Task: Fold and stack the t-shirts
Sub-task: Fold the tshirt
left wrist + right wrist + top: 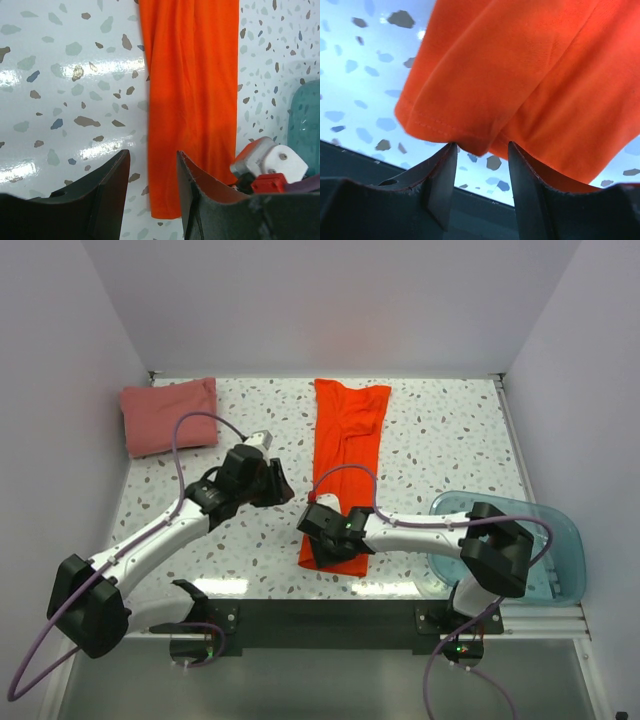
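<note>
One orange-red shirt (345, 455), long axis near-to-far, hem nearest; right tool (481, 147) apart astride hem; left tool (152, 155) apart, empty.

Speckled table (450, 440), blue tub (562, 548)

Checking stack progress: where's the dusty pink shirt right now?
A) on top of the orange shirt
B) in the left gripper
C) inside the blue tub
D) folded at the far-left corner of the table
D: the dusty pink shirt lies folded at the far-left corner of the table, apart from the orange shirt and the blue tub; the left gripper is open and empty.
</note>
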You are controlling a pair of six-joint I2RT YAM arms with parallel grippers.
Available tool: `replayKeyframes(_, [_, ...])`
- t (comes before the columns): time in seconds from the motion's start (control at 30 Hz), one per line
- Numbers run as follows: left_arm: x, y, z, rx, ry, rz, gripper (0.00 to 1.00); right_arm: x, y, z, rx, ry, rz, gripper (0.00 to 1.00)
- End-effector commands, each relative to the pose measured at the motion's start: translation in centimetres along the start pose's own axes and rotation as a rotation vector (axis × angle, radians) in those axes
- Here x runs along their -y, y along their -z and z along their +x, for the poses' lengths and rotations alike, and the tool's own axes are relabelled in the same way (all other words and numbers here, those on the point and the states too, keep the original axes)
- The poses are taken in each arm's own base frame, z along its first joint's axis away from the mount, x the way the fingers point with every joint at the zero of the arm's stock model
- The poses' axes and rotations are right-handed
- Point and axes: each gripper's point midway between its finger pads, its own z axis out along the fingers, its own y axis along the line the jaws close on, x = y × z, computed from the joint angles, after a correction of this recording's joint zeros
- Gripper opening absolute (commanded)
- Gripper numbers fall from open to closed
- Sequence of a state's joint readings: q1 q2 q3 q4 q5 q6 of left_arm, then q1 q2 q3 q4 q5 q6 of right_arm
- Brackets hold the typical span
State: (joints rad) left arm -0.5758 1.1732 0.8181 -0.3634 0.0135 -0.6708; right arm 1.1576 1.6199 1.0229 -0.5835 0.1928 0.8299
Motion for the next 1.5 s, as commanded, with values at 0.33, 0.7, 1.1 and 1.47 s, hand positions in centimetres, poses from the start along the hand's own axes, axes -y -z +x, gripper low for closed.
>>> replayKeyframes(0.33, [-1.2,0.8,-0.1,0.031,0.026,-0.041,0.47,0.7,-1.8,-0.1,0.003,0.046,0.067,0.42])
replayKeyframes(0.7, [-1.7,0.8,0.8,0.017,0.035,-0.048,0.47,1.9,0.2,-0.7,0.022,0.04,0.118,0.24])
replayKeyframes(1.1, [-1.9,0.6,1.4,0.004,0.04,-0.042,0.47,2.6,1.9,0.5,-0.089,0.097,0.167,0.12])
replayKeyframes(1.47, [-2.0,0.3,1.9,-0.009,0.041,-0.041,0.47,2.6,2.2,2.1,-0.218,0.178,0.184,0.17])
